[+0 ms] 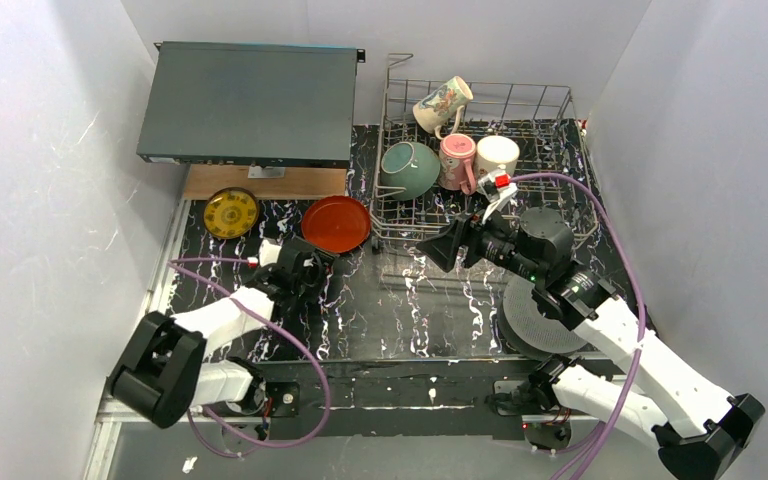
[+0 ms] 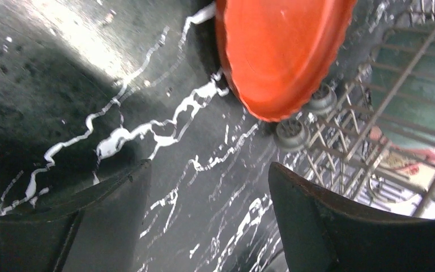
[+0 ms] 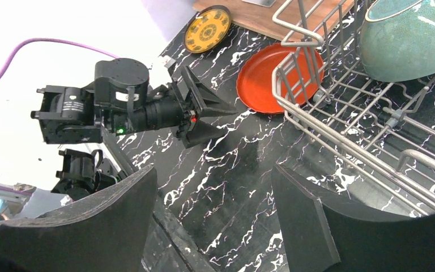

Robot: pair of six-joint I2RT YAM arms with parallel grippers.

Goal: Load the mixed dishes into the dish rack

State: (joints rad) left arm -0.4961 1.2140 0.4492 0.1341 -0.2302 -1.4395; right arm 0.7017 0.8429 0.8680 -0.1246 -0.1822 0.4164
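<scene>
The dish rack (image 1: 572,100) stands at the back right and holds the teal bowl (image 1: 408,168), pink mug (image 1: 457,160), white mug (image 1: 497,155) and floral mug (image 1: 442,104). The red-orange plate (image 1: 336,223) lies on the table by the rack's front left corner. The small yellow dish (image 1: 231,212) lies left of the plate. My left gripper (image 1: 317,257) is open and empty just in front of the plate (image 2: 283,51). My right gripper (image 1: 432,245) is open and empty in front of the rack (image 3: 340,102), pointing left. The right wrist view also shows the plate (image 3: 266,82) and yellow dish (image 3: 207,28).
A flat dark grey box (image 1: 250,100) sits at the back left on a wooden board (image 1: 260,182). A dark grey ribbed disc (image 1: 545,315) lies under my right arm. White walls enclose the table on both sides.
</scene>
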